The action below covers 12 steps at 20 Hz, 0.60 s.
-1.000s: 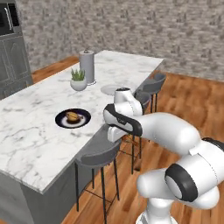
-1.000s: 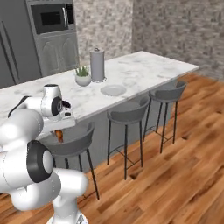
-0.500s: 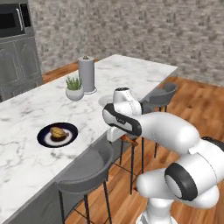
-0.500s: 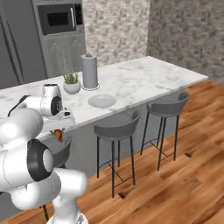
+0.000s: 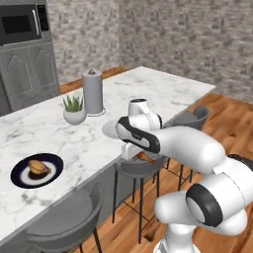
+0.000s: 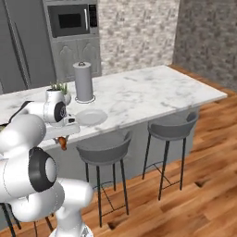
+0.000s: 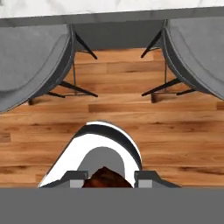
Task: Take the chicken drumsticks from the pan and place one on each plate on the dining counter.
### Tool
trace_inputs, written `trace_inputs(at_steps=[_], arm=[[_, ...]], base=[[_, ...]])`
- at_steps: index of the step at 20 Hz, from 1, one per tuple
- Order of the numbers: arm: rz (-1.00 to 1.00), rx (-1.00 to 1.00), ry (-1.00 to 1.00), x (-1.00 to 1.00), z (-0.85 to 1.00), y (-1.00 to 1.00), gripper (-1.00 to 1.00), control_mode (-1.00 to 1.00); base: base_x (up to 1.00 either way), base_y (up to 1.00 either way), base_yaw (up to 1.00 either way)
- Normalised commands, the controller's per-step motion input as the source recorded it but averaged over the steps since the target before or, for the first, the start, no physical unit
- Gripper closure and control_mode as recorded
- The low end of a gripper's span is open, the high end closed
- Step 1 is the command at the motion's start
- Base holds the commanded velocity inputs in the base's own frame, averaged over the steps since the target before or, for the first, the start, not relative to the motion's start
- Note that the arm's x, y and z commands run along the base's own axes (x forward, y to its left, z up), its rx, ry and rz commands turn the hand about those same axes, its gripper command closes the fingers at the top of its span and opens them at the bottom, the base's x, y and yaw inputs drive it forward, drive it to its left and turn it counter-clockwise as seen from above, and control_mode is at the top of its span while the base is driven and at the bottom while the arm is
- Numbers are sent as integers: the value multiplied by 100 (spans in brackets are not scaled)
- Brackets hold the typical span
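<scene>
My gripper (image 5: pixel 142 155) is shut on a golden-brown chicken drumstick (image 5: pixel 147 158). It hangs just off the front edge of the dining counter (image 5: pixel 163 94), above the stools. In the hand view the drumstick (image 7: pixel 106 176) sits between the fingertips (image 7: pixel 78 177). The pale plate (image 6: pixel 91 116) lies on the marble right behind the hand, partly hidden by my arm in the left base view. At the far left, the dark plate (image 5: pixel 37 170) carries another drumstick (image 5: pixel 38 168). The pan is out of view.
A paper towel roll (image 5: pixel 93 93) and a small potted plant (image 5: pixel 74 109) stand behind the pale plate. Grey stools (image 6: pixel 104 146) (image 6: pixel 173 127) line the counter's front over a wooden floor (image 7: pixel 113 105). A microwave (image 6: pixel 71 21) sits in the cabinets behind.
The things on the counter have slid left as the base drove right along the counter. The dark plate fell behind to the left; the pale plate came near the hand. The drumstick stays gripped.
</scene>
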Motion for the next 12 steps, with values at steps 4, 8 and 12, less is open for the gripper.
trace_inputs(at_steps=[4, 8, 12], arm=[[0, 0, 0, 0, 0, 0, 100, 100], [0, 0, 0, 0, 0, 0, 100, 100], [0, 0, 0, 0, 0, 0, 100, 100]], base=[[51, -57, 33], [50, -34, 32], [57, 10, 21]])
